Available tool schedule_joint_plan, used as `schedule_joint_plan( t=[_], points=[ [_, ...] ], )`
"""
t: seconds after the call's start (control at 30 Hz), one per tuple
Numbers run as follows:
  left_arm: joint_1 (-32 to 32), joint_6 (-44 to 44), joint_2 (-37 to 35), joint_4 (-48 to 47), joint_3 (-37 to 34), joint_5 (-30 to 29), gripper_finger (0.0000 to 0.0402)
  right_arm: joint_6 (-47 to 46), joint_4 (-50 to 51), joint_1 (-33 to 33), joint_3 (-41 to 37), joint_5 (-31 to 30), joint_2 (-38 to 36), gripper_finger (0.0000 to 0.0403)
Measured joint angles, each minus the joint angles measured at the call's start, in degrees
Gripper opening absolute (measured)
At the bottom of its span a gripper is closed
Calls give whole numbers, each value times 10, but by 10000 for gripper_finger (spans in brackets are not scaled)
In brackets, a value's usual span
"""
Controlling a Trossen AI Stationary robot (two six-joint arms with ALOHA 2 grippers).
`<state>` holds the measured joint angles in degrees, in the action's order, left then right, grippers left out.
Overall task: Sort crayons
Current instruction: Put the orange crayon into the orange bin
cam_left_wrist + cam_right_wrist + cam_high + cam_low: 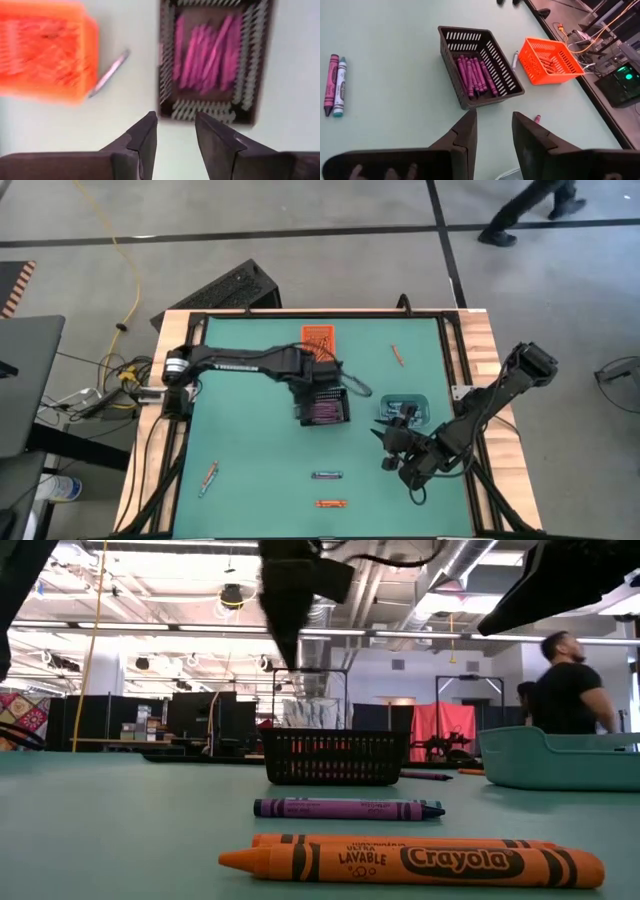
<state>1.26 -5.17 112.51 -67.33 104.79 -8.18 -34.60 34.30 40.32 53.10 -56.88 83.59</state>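
A teal-green mat [260, 440] covered the table, framed by pale wood edging [482, 360], and around it lay grey floor with cables [125, 330] trailing at nine o'clock. A person [530, 210] crossed the floor up at one o'clock; the low view showed a person in a dark shirt [565, 690] against a bright warehouse room.

Centre of the mat: the black mesh bin [325, 406], packed with purple crayons [474, 75] lying side by side along the bin's long axis. Just beyond it at twelve o'clock sat the orange bin [319, 337], holding orange-red crayons [547, 57]. A lone crayon [515, 59] lay on the mat between those two bins. The teal bin [404, 409] stood at three o'clock of the mesh bin.

The left gripper [175, 131] hung over the mesh bin's near end, jaws parted, nothing between them. The right gripper [494, 131] hovered near the teal bin, jaws likewise spread and empty, its arm partly covering that bin from above.

Loose crayons were scattered about: an orange one [397, 356] tilted at one o'clock, a pair [209, 477] angled at eight o'clock, a purple-and-teal pair [327, 475] and an orange pair [331, 503] at six o'clock, both lying crosswise.
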Motion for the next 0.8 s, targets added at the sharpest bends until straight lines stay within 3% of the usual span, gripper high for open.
schedule_joint_plan(
  t=[0.2, 0.37, 0.47, 0.57, 0.67, 0.8],
  points=[
    [-68, -36, -96, -50, -70, -120, 123, -18, -3, 3, 0, 33, 1, 122],
    [-148, -59, -236, 60, -216, -182, 124, -38, -5, 15, 0, 39, 1, 122],
    [-188, -30, -329, 197, -335, -189, 124, -44, -5, 20, 0, 38, 1, 122],
    [-205, 37, -419, 399, -481, -182, 124, -59, -3, 9, 3, 46, -8, 121],
    [-203, 94, -489, 630, -634, -109, 124, -38, -45, -17, 16, 146, -13, 118],
    [-188, 132, -532, 899, -795, 14, 124, 60, -209, -34, 16, 305, 4, 112]
  ],
)
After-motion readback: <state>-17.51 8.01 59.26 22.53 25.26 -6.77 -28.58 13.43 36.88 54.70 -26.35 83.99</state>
